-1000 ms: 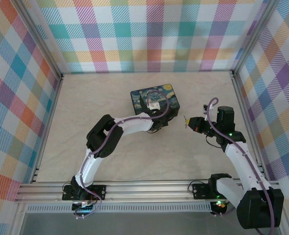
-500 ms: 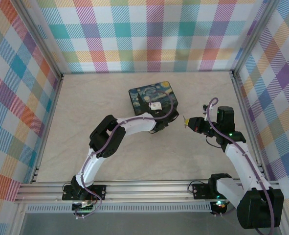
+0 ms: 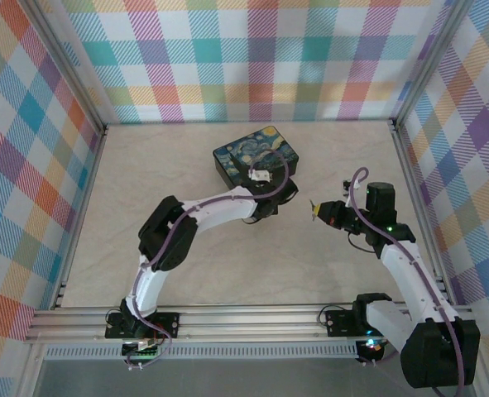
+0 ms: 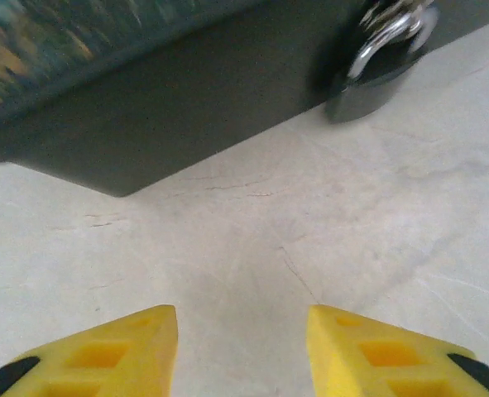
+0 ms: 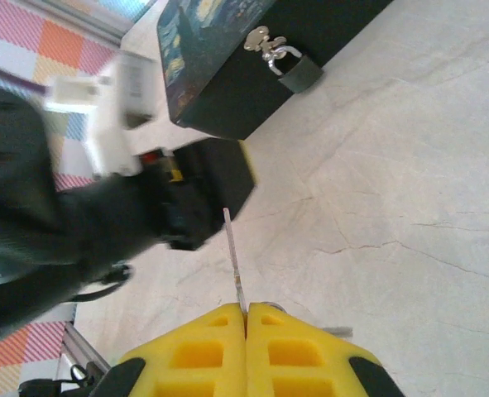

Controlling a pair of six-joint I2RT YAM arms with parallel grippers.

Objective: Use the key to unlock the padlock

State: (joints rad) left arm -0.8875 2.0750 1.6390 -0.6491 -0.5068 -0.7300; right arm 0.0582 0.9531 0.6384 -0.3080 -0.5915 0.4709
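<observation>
The padlock (image 4: 366, 91), a small dark body with a silvery shackle, hangs from the hasp on the front of the dark box (image 4: 161, 99) with the starry-night lid (image 3: 254, 151). It lies up and to the right of my left gripper (image 4: 242, 331), which is open over bare table with nothing between its yellow fingers (image 4: 136, 347). My right gripper (image 5: 246, 313) is shut on the key (image 5: 234, 248), whose thin silvery blade sticks out ahead of the tips. In the right wrist view the padlock (image 5: 298, 74) sits well beyond the key, past my left gripper's black body (image 5: 203, 194). From above, the right gripper (image 3: 314, 208) is to the right of the box.
The pale stone-patterned table (image 3: 186, 248) is ringed by checkered walls and aluminium rails (image 3: 227, 318). The left arm (image 3: 211, 207) curves across the middle toward the box front. The right arm (image 3: 401, 256) stands along the right side.
The box has slid toward the back and turned a little. The left arm's elbow has swung left with it. The right gripper with the key has hardly moved.
</observation>
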